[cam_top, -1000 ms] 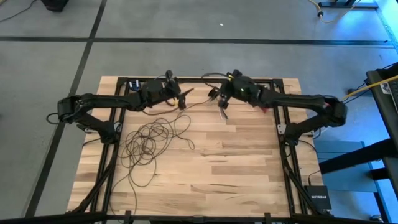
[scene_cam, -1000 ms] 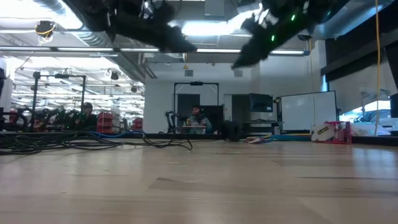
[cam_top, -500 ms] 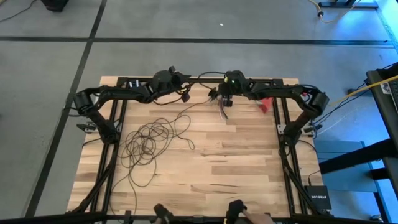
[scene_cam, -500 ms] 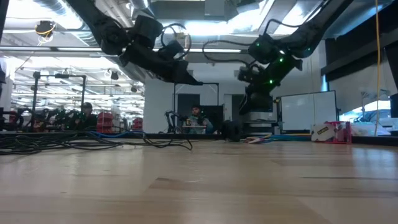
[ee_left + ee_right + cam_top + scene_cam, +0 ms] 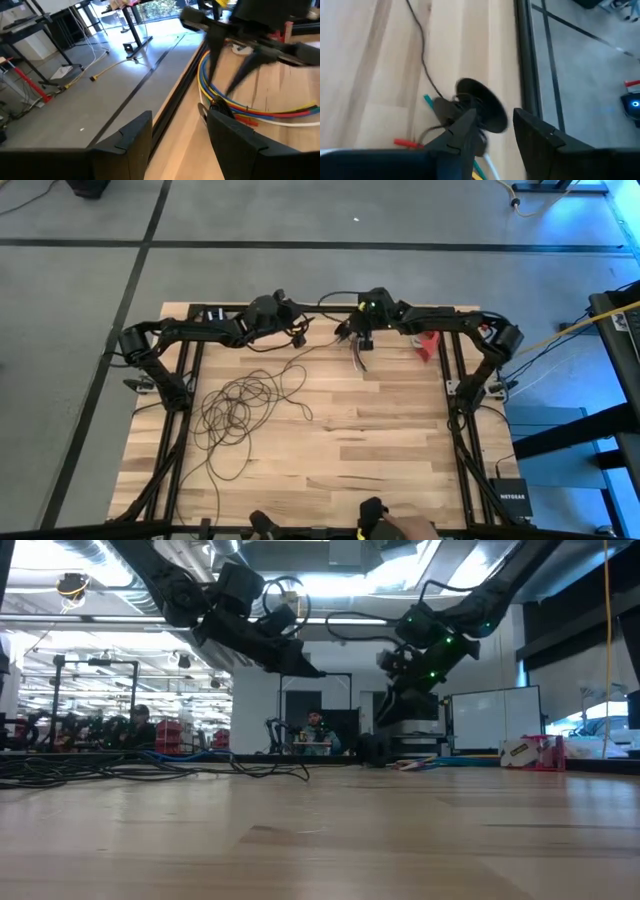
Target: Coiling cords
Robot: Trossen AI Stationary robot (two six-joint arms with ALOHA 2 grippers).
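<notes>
**Wooden tabletop, cord sprawled, both arms at the far edge**

Wood planks make up the tabletop (image 5: pixel 380 440), framed by dark rails. Both arms reach inward along its far edge, raised above the surface in the low view. The left arm's fingers (image 5: pixel 297 335) stand partly open with nothing between them; its wrist view looks past them (image 5: pixel 235 135) at the far rail and a short bundle of coloured wires (image 5: pixel 250 107). The right arm's fingers (image 5: pixel 361 343) hang near that same bundle (image 5: pixel 359 360) – they are partly open, and no object sits between them in the wrist view (image 5: pixel 465 127).

Next in size, the cords (image 5: pixel 240 405) lie loose on the left half of the tabletop, a tangle of thin dark loops with one strand trailing toward the near edge and another running up toward the far middle. That strand ends at a small black round puck (image 5: pixel 481 105), which rests on the wood just beside the right fingers – whether they touch it I cannot tell. A red object (image 5: pixel 428 346) sits by the right arm.
</notes>
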